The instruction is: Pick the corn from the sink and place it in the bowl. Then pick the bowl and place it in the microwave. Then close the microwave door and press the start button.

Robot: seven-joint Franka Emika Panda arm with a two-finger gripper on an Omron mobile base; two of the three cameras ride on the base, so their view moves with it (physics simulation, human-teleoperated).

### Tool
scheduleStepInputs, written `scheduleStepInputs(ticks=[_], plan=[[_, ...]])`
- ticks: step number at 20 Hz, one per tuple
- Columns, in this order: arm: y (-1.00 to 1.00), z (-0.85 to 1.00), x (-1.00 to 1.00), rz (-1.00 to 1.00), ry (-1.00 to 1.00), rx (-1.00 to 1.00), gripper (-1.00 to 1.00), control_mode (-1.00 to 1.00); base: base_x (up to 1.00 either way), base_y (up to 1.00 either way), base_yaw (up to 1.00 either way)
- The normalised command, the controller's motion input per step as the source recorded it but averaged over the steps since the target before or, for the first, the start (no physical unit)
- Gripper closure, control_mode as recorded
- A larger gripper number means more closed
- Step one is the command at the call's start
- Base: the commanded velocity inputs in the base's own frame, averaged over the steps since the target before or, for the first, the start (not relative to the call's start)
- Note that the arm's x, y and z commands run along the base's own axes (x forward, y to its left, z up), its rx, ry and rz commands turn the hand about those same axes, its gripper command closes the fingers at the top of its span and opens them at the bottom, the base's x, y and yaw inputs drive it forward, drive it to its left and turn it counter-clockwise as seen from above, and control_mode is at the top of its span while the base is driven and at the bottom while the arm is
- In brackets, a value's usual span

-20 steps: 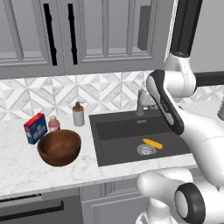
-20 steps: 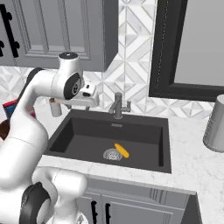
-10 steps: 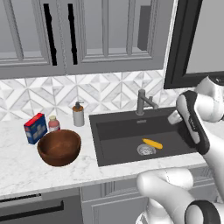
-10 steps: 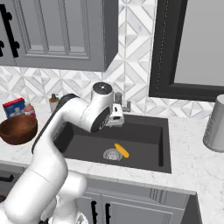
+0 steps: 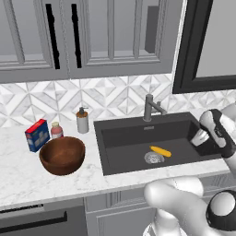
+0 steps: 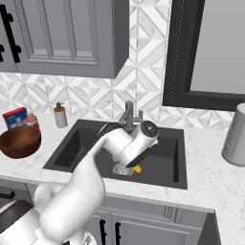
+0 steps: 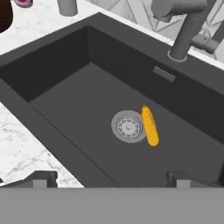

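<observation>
The yellow corn [image 5: 160, 151] lies on the floor of the dark sink [image 5: 124, 138], right beside the round steel drain [image 7: 127, 127]. In the hand view the corn [image 7: 150, 124] is ahead of and below my gripper [image 7: 111, 180], whose fingertips [image 7: 43, 178] stand wide apart with nothing between them. My gripper [image 5: 199, 138] hangs open over the sink's right end, apart from the corn. The reddish-brown wooden bowl [image 5: 62, 155] sits empty on the marble counter left of the sink. In the right base view my arm covers most of the corn [image 6: 138, 168]. The microwave and its door are out of view.
A grey faucet [image 5: 150, 107] rises behind the basin. A soap bottle [image 5: 82, 120], a small pinkish-red bottle [image 5: 56, 130] and a blue box [image 5: 37, 135] stand behind the bowl. A steel canister [image 6: 236, 135] stands on the counter right of the sink. Grey cabinets hang above.
My arm has swung from high behind the sink down to the right, bringing the hand low over the basin's right end. The corn and bowl have not moved.
</observation>
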Motion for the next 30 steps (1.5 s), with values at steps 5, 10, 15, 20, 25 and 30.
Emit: scheduleStepInputs(ticks=[5, 10, 15, 20, 25, 30], plan=[[-0.21, -0.38, 1.0, 0.22, 0.06, 0.15, -1.0, -1.0, 0.0, 0.0, 0.0], [-0.03, -0.62, 0.74, 0.14, 0.08, 0.11, -1.0, -1.0, 0.0, 0.0, 0.0], [0.0, -0.71, 0.64, 0.13, 0.02, 0.08, -1.0, -1.0, 0.0, 0.0, 0.0], [-0.2, -0.66, 0.3, 0.11, 0.0, 0.07, -1.0, -1.0, 0.0, 0.0, 0.0], [-0.41, -0.47, 0.23, 0.05, 0.01, 0.06, -1.0, -1.0, 0.0, 0.0, 0.0], [-0.33, -0.25, 0.27, 0.0, 0.03, 0.04, -1.0, -1.0, 0.0, 0.0, 0.0]])
